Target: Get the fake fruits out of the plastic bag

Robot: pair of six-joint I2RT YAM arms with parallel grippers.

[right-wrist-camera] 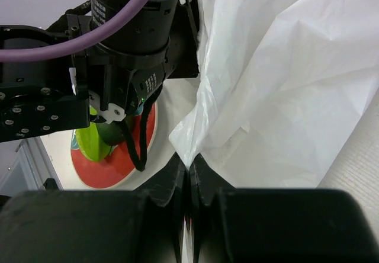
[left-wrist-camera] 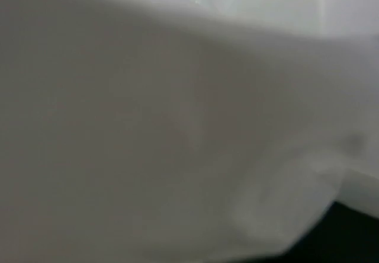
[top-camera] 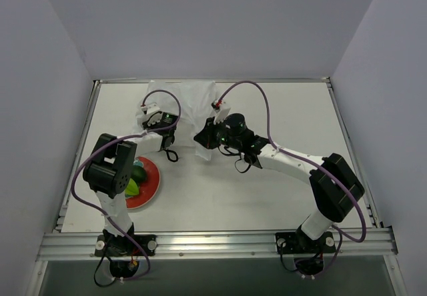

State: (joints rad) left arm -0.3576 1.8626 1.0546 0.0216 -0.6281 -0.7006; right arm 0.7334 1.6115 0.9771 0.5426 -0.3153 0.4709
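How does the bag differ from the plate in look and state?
The bag is white, wrinkled film; the plate is round and red. The bag is bigger than the plate. The right hand pinches the bag; nothing grips the plate, which holds green fruits. Both are on the table.

plastic bag (left-wrist-camera: 177, 127) blurred, fake fruits (top-camera: 133, 186) half behind left arm (top-camera: 110, 169)
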